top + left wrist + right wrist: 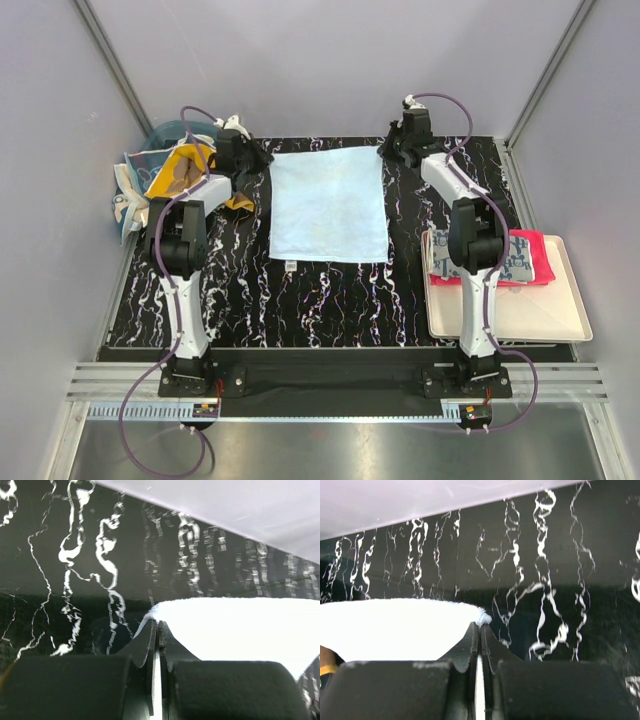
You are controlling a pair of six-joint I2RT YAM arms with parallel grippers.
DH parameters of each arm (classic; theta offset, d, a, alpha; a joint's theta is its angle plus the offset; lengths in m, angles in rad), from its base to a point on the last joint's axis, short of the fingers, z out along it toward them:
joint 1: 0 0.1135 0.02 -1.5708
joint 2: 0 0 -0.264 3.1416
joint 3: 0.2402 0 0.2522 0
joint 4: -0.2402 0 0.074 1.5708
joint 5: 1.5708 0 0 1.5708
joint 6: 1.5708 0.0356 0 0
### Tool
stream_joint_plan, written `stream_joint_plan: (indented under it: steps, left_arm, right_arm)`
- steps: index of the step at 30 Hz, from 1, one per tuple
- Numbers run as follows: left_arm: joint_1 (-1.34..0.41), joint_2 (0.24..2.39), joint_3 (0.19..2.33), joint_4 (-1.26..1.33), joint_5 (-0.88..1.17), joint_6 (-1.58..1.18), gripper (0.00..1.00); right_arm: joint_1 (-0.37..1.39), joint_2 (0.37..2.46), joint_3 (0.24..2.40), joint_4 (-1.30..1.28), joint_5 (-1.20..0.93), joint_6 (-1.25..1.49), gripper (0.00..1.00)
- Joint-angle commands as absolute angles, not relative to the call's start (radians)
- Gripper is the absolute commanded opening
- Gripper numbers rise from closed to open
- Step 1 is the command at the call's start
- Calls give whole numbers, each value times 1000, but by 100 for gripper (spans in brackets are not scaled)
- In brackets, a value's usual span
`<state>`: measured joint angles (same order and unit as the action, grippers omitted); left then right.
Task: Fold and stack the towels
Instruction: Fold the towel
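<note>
A light blue towel point(328, 205) lies spread out in the middle of the black marbled table. My left gripper point(262, 158) is at its far left corner. In the left wrist view the fingertips of that gripper point(158, 624) are shut on the corner of the towel point(235, 630). My right gripper point(385, 150) is at the far right corner. In the right wrist view that gripper point(480, 626) is shut, with the towel's point(395, 627) corner pinched at its tips. Both corners are lifted clear of the tabletop.
A teal basket point(152, 140) at the far left holds a yellow towel point(185, 170) and other cloths. On the right a cream tray point(555, 325) carries a grey patterned towel point(520, 258) on a red towel point(545, 245). The back wall stands just behind both grippers.
</note>
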<state>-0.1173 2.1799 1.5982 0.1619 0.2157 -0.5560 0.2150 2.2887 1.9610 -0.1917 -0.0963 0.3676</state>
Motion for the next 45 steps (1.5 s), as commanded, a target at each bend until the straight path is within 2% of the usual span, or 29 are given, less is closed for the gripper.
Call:
stream_joint_plan:
  steps: [1,16,32,36,45]
  left_arm:
    - [-109,2059,1531,301,245,-577,0]
    - [-140,1784,1097,419,226,-634,0]
    - [-235,1623,899,288,57,-643,0]
    - [-259,1556,851,259,-38,-658,0]
    - [-282,1474,822,209,-109,-664,0]
  right_arm:
    - [209,2168,1872,-103,-100,396,0]
    - [209,1919,1462,-11,-114,482,0]
    - [224,1764,1149,44,-134,580,0]
    - [232,1741,1120,46,-129,600,0]
    - [242,1649,1065,31,-118,601,0]
